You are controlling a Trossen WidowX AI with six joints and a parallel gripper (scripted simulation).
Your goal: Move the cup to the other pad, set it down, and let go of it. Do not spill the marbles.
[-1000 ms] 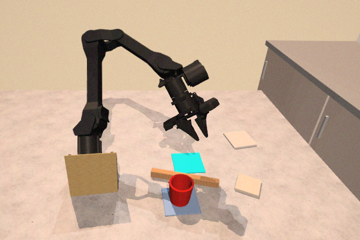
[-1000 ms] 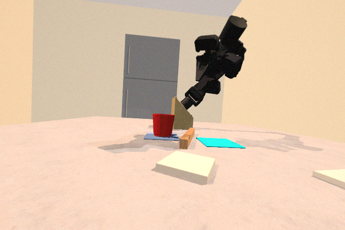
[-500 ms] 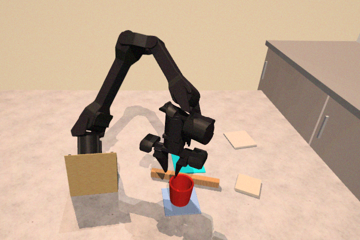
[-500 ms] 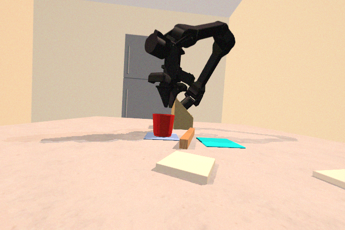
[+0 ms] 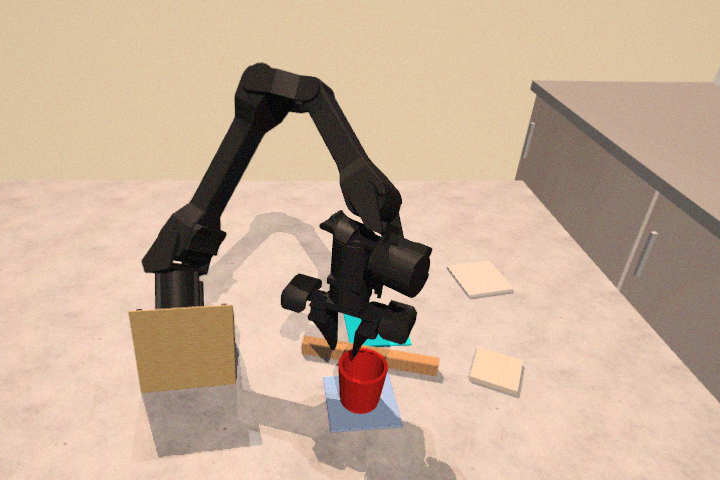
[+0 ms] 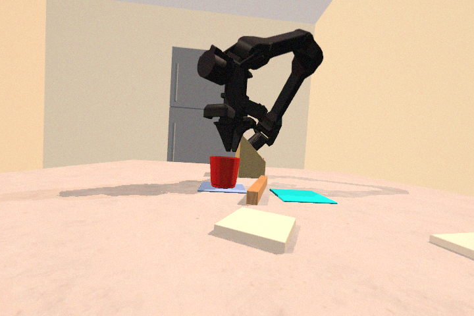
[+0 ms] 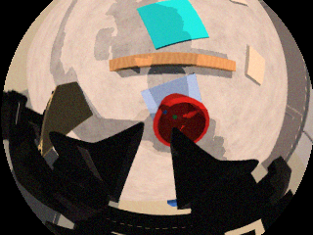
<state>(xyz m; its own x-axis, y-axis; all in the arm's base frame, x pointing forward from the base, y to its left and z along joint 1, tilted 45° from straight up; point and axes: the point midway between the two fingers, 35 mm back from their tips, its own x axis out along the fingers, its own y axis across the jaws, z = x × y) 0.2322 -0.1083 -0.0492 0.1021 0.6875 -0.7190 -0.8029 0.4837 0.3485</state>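
The red cup (image 5: 361,390) (image 6: 224,173) (image 7: 193,124) stands upright on the pale blue pad (image 5: 392,418) (image 6: 204,187) (image 7: 161,95). Inside it the wrist view shows small marbles, a blue marble (image 7: 164,112) and a green marble (image 7: 175,117); the dark interior may hide others. The cyan pad (image 5: 349,325) (image 6: 305,196) (image 7: 171,22) is bare, partly behind the gripper in the top view. My gripper (image 5: 344,352) (image 6: 232,151) points down, partly open and empty. Its fingertips are a little above rim height, close to the cup, with neither around it.
A low wooden bar (image 5: 412,362) (image 6: 257,189) (image 7: 171,60) lies between the two pads. An upright tan board (image 5: 185,350) (image 6: 252,164) (image 7: 66,110) stands by the arm's base. A cream tile (image 5: 497,370) (image 6: 256,225) and another cream tile (image 5: 480,278) (image 6: 469,243) lie off to the side.
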